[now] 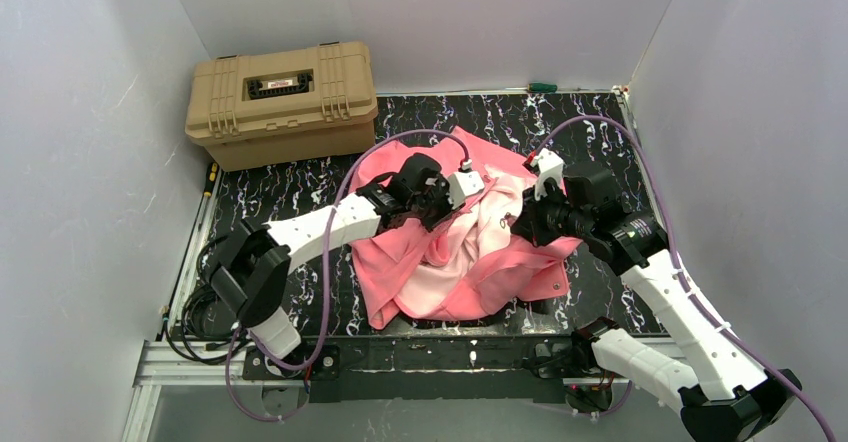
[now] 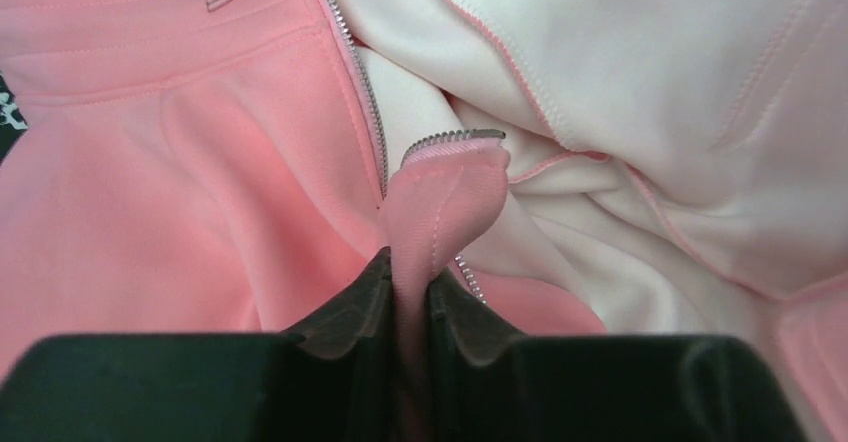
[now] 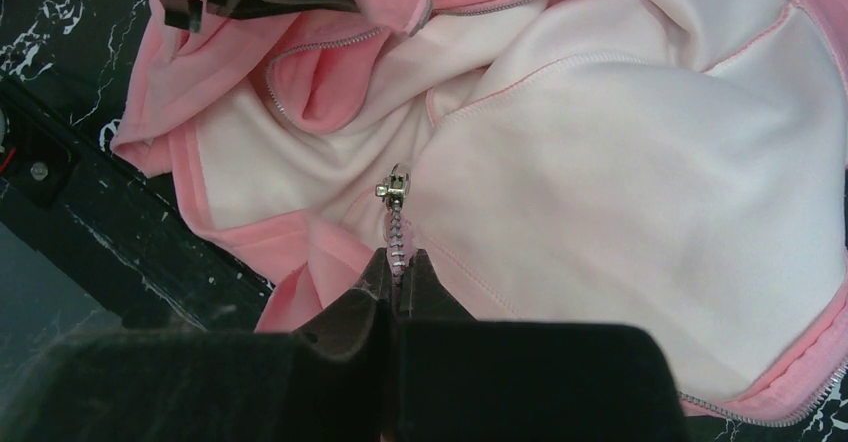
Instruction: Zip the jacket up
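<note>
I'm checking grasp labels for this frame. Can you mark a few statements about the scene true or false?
1. The left hand pinches a fold of the jacket along its zipper teeth. True.
2. The jacket is zipped shut. False: it lies open, pale lining showing.
3. The right hand grips the jacket's edge just below the slider. True.
4. The tan case rests on the jacket. False: it stands apart, at the far left corner of the table.
</note>
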Tool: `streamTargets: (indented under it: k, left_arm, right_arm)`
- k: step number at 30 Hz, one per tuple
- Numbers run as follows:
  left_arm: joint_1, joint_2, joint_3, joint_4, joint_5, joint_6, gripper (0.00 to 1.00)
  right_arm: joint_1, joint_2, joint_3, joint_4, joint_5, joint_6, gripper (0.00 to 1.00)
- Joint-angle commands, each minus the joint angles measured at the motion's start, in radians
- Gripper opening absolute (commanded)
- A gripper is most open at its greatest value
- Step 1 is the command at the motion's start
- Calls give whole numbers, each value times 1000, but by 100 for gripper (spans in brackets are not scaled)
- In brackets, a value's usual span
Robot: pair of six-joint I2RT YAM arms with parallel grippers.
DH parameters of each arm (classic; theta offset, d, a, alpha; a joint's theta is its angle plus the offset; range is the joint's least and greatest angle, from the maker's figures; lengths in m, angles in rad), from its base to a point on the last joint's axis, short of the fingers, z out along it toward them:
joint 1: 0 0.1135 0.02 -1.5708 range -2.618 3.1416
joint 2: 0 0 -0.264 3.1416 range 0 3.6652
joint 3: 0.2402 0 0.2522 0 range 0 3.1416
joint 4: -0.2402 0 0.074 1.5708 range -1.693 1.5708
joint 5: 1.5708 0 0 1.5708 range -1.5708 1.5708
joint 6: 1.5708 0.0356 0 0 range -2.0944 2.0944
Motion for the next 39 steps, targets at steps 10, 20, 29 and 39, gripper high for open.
streamTargets:
  k: [10,20,29,39]
  left_arm:
    - [79,-448,106,-203,265,578,0]
    - [84,-595,43,54,379,1074,0]
    - [83,-618,-37,136,517,1318,0]
    - [83,-597,-64,220,506,1427,0]
  right_arm:
    - [-8,-26,83,163,-452,-2,1]
    - [-7,-5,84,473,-729,140,1]
    - [0,54,104,481,-787,98,1]
    - [11,92,63,543,-738,111,1]
